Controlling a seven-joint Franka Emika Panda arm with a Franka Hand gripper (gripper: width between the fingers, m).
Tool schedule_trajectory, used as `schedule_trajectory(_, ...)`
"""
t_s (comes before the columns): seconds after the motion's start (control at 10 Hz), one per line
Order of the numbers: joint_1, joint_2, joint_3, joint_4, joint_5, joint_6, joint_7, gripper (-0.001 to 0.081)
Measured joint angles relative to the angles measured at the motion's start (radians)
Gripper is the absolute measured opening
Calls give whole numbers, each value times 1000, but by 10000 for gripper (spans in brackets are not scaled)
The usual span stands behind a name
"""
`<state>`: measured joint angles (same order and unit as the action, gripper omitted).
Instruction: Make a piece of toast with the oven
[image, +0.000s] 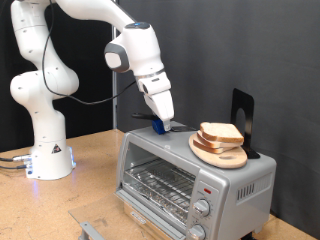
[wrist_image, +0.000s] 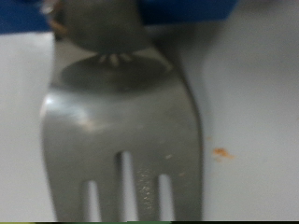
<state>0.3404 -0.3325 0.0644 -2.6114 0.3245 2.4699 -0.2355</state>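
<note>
Claw (image: 162, 121): down on the oven's top, at a blue-handled fork (image: 160, 126) near its rear edge; from here I cannot tell whether it is clenched or released. Wrist view: fork head (wrist_image: 121, 140) fills the frame, tines flat on a pale surface.
Oven (image: 190, 175): on the wooden counter (image: 95, 160), glass door open, wire rack inside, nothing on it that I can make out.
Round wooden plate (image: 222, 152): on the oven's top, carrying a stack of bread slices, flat; no clear long axis.
</note>
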Motion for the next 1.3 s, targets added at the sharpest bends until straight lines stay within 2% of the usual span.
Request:
schedule_trajectory(0.5,0,-17,0,0,2,-39,-46,800)
schedule_trajectory(1.3,0,-17,2,-3,1,-54,-50,800)
